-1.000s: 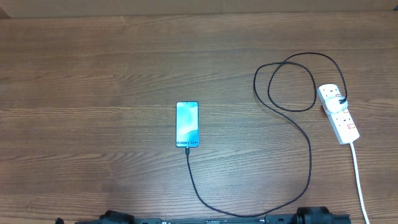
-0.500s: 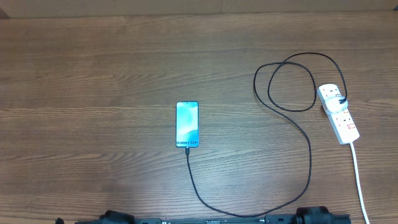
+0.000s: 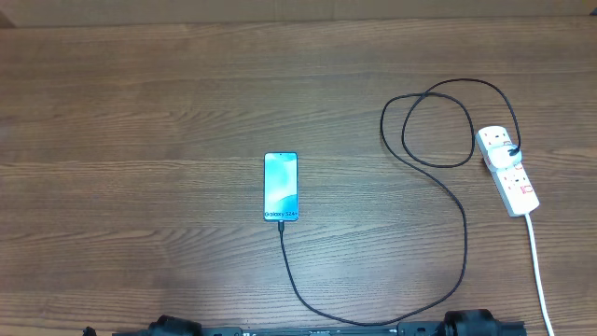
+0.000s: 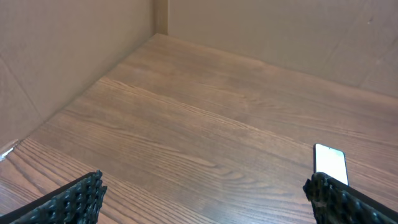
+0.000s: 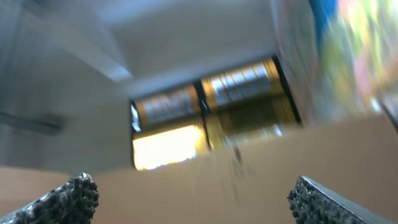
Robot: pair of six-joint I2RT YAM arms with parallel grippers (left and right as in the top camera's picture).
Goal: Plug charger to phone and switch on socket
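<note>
The phone [image 3: 281, 188] lies face up mid-table with its light blue screen lit. It also shows at the right of the left wrist view, phone [image 4: 330, 165]. The black charger [image 3: 464, 233] meets the phone's near edge, curves along the table front and loops up to the white socket [image 3: 509, 175] at the right. My left gripper [image 4: 205, 199] hangs open above bare wood, left of the phone, with nothing between its fingers. My right gripper [image 5: 196, 199] is open and empty. It points up at a blurred cardboard wall, and no task object shows in its view.
The socket's thick white cord [image 3: 539, 271] runs off the front right edge. Both arm bases sit at the front edge, left base [image 3: 177, 328] and right base [image 3: 471, 324]. Cardboard walls [image 4: 74, 56] close in the table's left and far sides.
Nothing has moved in the overhead view. My right gripper, out of that view, has gone from shut to open.
</note>
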